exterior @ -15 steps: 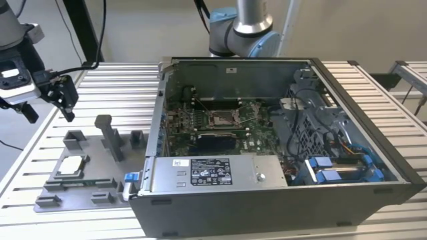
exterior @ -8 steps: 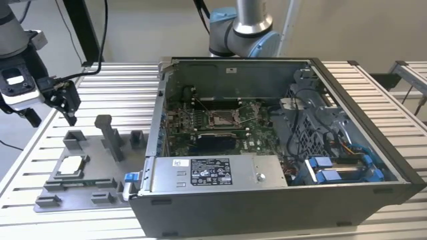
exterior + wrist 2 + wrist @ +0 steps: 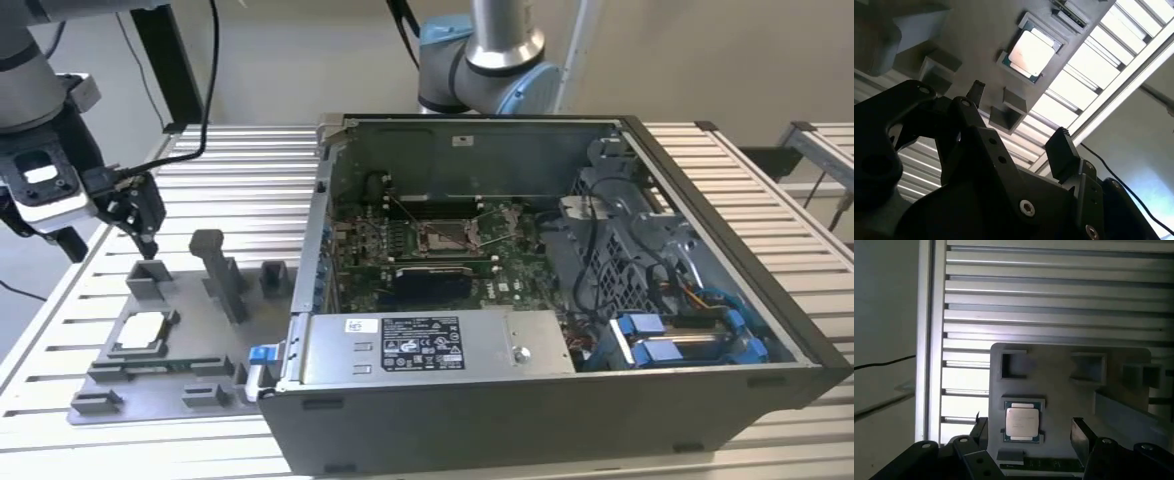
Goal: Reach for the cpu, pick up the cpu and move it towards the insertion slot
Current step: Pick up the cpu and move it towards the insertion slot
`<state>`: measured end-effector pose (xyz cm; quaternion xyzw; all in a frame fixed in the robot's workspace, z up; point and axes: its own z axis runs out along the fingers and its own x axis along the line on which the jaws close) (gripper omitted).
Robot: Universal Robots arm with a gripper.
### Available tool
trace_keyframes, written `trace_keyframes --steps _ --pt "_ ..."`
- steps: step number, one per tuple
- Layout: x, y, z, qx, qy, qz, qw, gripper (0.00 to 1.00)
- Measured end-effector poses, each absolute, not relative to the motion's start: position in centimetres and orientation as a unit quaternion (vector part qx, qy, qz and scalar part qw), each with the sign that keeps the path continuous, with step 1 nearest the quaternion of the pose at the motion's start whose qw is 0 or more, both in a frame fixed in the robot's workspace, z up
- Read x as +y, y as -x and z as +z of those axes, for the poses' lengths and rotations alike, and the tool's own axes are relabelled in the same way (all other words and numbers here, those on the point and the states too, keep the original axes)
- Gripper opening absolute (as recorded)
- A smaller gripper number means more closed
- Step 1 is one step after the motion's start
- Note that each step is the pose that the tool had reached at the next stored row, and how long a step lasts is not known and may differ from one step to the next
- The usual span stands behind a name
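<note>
The cpu [image 3: 144,331] lies flat, silvery face up, in a square recess of the grey fixture plate [image 3: 171,372] at the exterior view's left, beside the open computer case. My gripper [image 3: 144,238] hangs above the plate's far edge, clear of the cpu and higher than it. Both wrist views look down on the cpu [image 3: 1031,50] [image 3: 1023,422], and the gripper [image 3: 1019,122] [image 3: 1030,436] is open with nothing between its dark fingertips [image 3: 975,92]. The insertion slot [image 3: 449,235], a shiny framed socket, sits in the green motherboard inside the case.
Grey fixture blocks [image 3: 150,278] and a tall post [image 3: 216,272] stand on the plate between my gripper and the case wall [image 3: 315,230]. A second arm's base [image 3: 483,60] rises behind the case. Cables and a blue drive cage [image 3: 667,340] crowd the case's right side.
</note>
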<state>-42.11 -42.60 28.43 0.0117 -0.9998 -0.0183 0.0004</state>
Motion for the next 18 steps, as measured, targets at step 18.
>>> trace_keyframes --steps 18 --pt "-44.1 42.1 26.3 -1.000 -0.012 -0.018 0.001 1.00"
